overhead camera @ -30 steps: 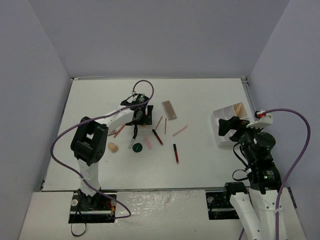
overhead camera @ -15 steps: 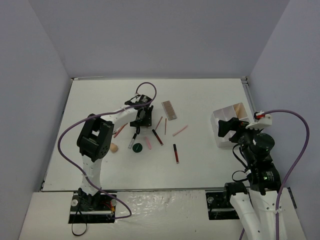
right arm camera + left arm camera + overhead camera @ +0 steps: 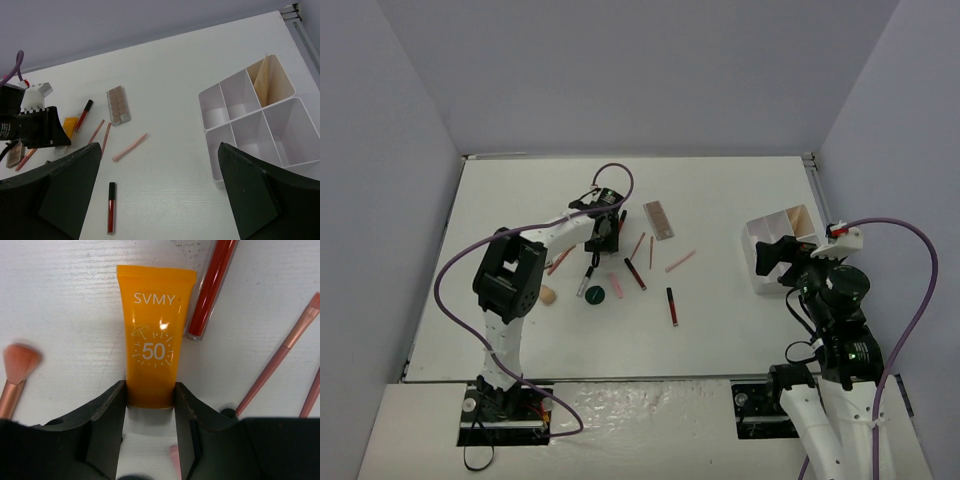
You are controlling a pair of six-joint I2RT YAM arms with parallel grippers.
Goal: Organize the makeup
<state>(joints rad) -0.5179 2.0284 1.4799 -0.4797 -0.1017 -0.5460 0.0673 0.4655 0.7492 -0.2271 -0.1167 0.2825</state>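
Note:
An orange tube (image 3: 152,340) printed "SVMY 50" lies flat on the white table, and my left gripper (image 3: 149,395) is shut on its near end, with one jaw against each side. From above, the left gripper (image 3: 603,228) is low over the cluster of makeup. A dark-red stick (image 3: 210,290) lies just right of the tube, thin pink brushes (image 3: 280,360) further right, and a brush (image 3: 17,370) to the left. My right gripper (image 3: 159,150) stands wide open and holds nothing, hovering beside the white tray (image 3: 250,117).
Scattered on the table are a brown palette (image 3: 659,220), dark-red sticks (image 3: 635,274) (image 3: 672,306), a pink brush (image 3: 680,261), a dark-green disc (image 3: 596,295) and a beige sponge (image 3: 548,295). The tray (image 3: 756,270) sits at the right edge, with one beige item in a far compartment.
The left jaws have closed from wide apart onto the sides of the orange tube, and the left arm has shifted slightly. The right arm has not moved.

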